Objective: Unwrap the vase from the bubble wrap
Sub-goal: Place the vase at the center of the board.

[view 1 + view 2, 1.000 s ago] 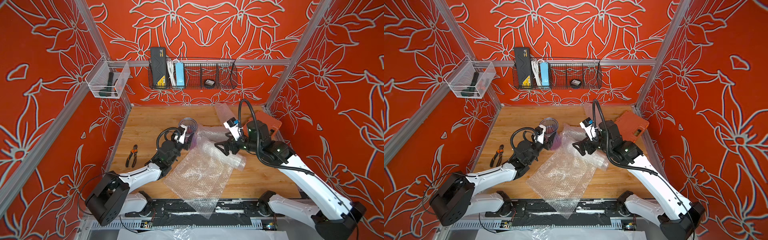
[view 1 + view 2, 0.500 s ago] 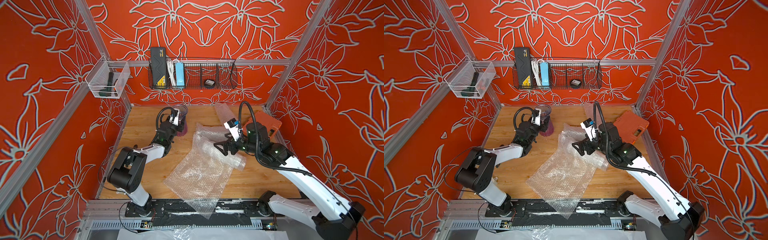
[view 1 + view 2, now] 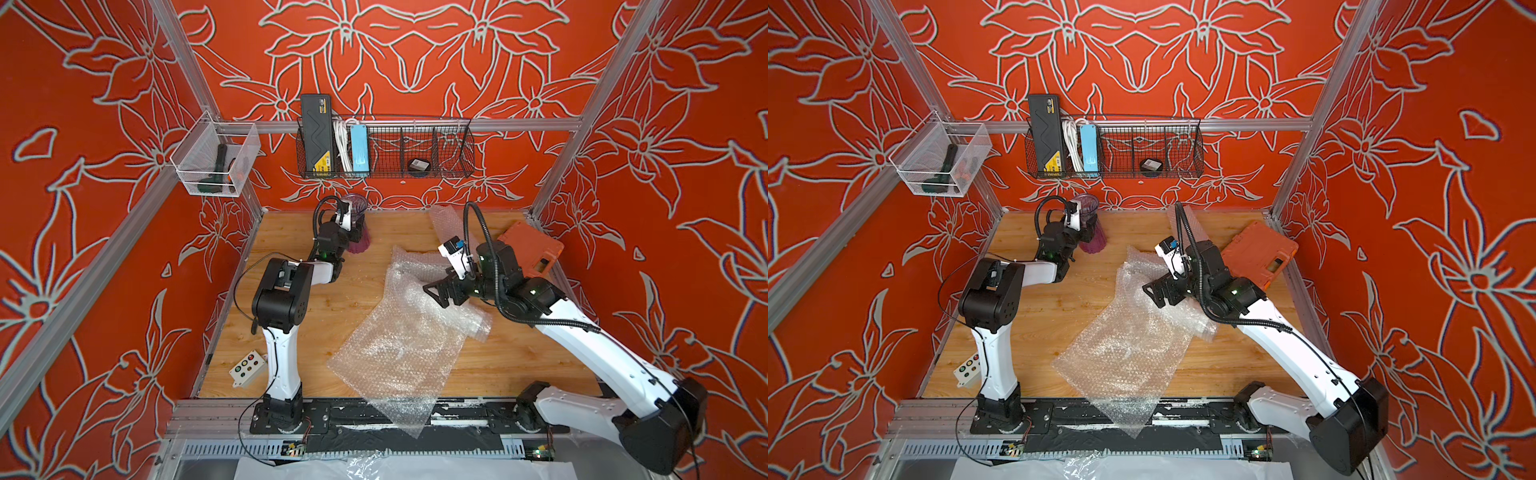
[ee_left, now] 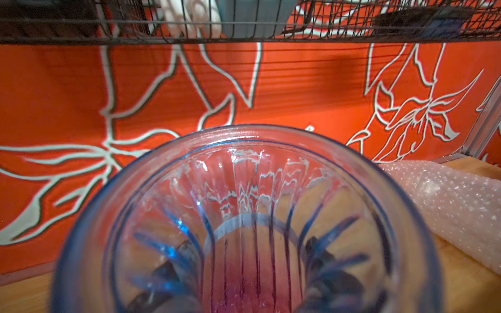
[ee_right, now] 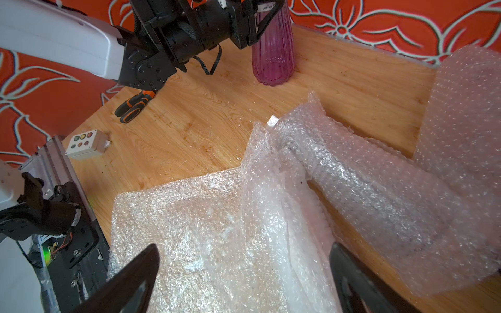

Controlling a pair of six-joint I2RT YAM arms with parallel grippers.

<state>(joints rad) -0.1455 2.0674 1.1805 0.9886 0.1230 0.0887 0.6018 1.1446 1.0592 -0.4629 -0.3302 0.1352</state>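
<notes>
Wooden table (image 3: 291,332), orange floral walls: left gripper (image 3: 355,229) is clamped on the purple vase (image 3: 360,246), upright at the back. Right gripper (image 3: 435,294) hangs spread wide over the bubble wrap (image 3: 399,345) lying mid-table.

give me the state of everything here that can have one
vase: upright, unwrapped, gripped
bubble wrap: opened out, crumpled, lying loose
left gripper: shut on the vase
right gripper: open, empty, over the bubble wrap
orange case: closed, lying flat
</notes>
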